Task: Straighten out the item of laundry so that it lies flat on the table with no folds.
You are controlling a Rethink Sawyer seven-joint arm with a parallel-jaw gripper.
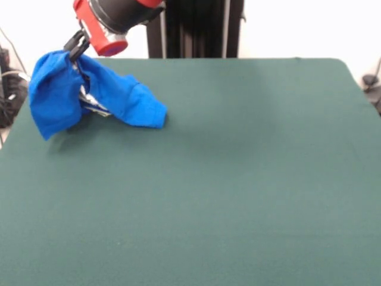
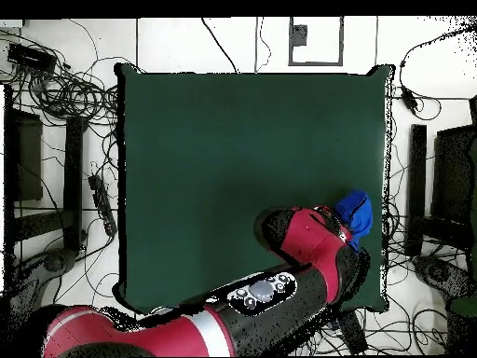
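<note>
One T-shirt (image 1: 89,95), royal blue, hangs bunched from my gripper (image 1: 76,46) at the far left corner of the table (image 1: 238,179) in the front view; my jaws are clenched on a pinch of the cloth at the top of the bundle. The left lobe of the shirt droops inside the table's left edge, while the right lobe trails down to rest on the green felt, and a dark gap with a pale strip shows between the two. In the overhead view my one arm (image 2: 233,317), red and black, crosses the table's bottom right part and covers most of the shirt (image 2: 355,213), leaving only a small blue patch visible near the right edge. Nothing else lies on the felt. Around the table (image 2: 242,140), on the pale floor, run tangled black cables (image 2: 65,89), and dark stands are set along both sides.
</note>
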